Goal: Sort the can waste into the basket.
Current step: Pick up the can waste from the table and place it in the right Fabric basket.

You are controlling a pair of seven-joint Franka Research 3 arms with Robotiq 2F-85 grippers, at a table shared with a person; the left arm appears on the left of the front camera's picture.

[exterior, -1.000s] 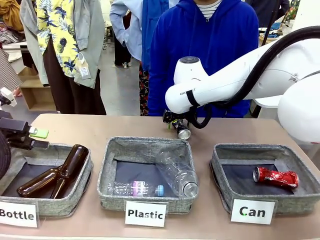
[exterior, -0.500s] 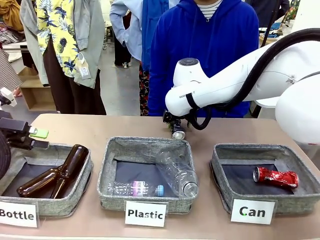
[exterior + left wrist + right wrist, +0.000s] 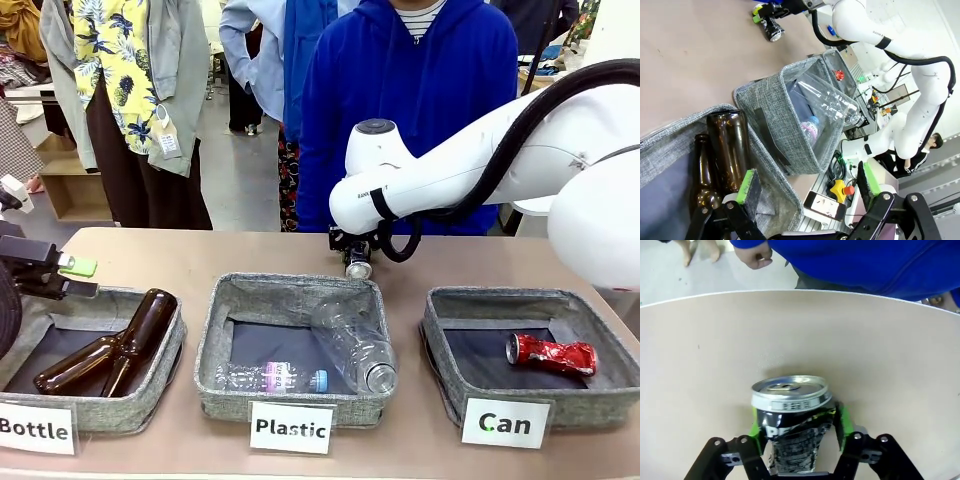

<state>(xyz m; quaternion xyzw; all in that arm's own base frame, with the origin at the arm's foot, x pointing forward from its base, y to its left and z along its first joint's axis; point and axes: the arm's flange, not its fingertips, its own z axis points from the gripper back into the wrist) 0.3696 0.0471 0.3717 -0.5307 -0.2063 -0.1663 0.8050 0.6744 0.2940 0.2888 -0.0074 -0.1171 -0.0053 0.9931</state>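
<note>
Between the green pads of the right gripper (image 3: 796,427) sits the dark can (image 3: 790,415), clamped at its crushed middle, long axis running along the fingers, silver end pointing away. It hangs low over the table (image 3: 150,260), behind the middle basket. The Can basket (image 3: 450,340) lies toward the robot and to its right, the red can (image 3: 551,354) already inside. The left gripper (image 3: 805,187) hangs open over the brown bottles (image 3: 727,155), well away. Labels read "Bottle", "Plastic", "Can"; the can's print is unreadable.

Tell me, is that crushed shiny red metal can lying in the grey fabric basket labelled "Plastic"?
No, the crushed shiny red metal can lies in the grey fabric basket labelled "Can".
</note>
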